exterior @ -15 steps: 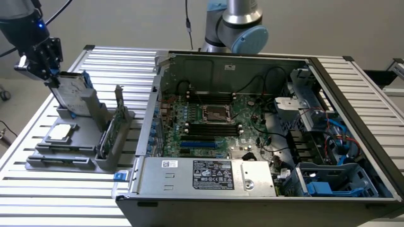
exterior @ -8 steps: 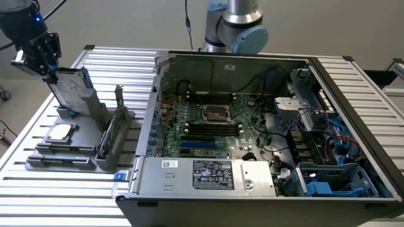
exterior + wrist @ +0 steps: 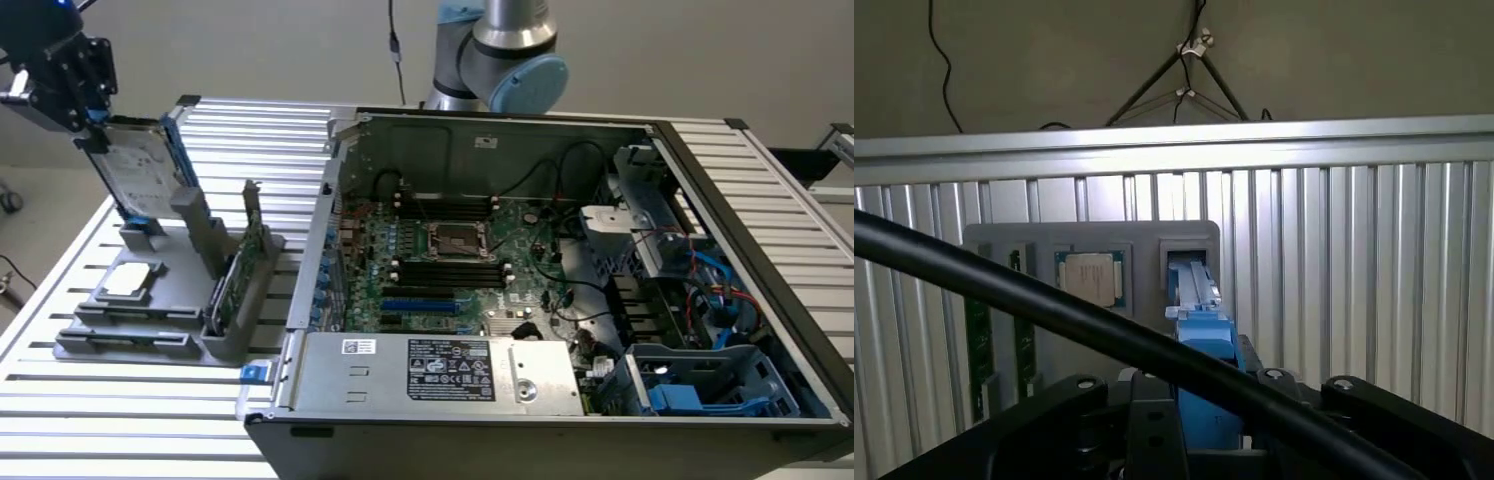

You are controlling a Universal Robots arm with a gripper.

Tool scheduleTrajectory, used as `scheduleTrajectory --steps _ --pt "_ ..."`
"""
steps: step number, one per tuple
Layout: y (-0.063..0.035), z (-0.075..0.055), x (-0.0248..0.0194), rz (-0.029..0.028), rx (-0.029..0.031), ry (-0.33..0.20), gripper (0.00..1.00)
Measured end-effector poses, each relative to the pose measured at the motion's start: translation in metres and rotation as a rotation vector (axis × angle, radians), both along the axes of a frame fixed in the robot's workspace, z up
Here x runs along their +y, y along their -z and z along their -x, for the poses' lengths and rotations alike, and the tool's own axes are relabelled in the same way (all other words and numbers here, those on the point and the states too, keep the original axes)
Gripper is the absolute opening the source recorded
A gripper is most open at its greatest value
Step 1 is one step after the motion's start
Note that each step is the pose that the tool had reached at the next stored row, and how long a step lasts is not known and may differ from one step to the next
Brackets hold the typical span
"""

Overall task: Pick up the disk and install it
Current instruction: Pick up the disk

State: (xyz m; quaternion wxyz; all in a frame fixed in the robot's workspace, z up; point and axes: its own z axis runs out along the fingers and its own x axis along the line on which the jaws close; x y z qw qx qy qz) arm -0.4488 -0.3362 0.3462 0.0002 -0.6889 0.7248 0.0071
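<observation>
The disk (image 3: 138, 178) is clenched at its upper end by the claw (image 3: 96, 128). It is held upright, slightly tilted, over the grey holder (image 3: 230, 348) on the table (image 3: 107, 410), at the exterior view's left, well apart from the open computer case (image 3: 441, 150).

A robotics lab: an opened computer tower (image 3: 534, 150) on a slatted aluminium bench (image 3: 134, 420).

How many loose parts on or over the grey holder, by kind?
disk: 1
silver chip: 1
upright green card: 1
green sticks in slots: 2
Total: 5
</observation>
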Motion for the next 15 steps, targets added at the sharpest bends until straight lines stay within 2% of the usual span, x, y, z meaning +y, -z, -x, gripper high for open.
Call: scheduleTrajectory --steps 3,7,15 --pt "-0.0134 -0.003 -0.0001 0.0 0.001 0.0 0.33" --pt "-0.0317 -0.015 -0.0001 -0.0001 0.0034 0.0 0.33" --pt "-0.0681 -0.048 -0.0007 0.0 0.0055 0.0 0.33"
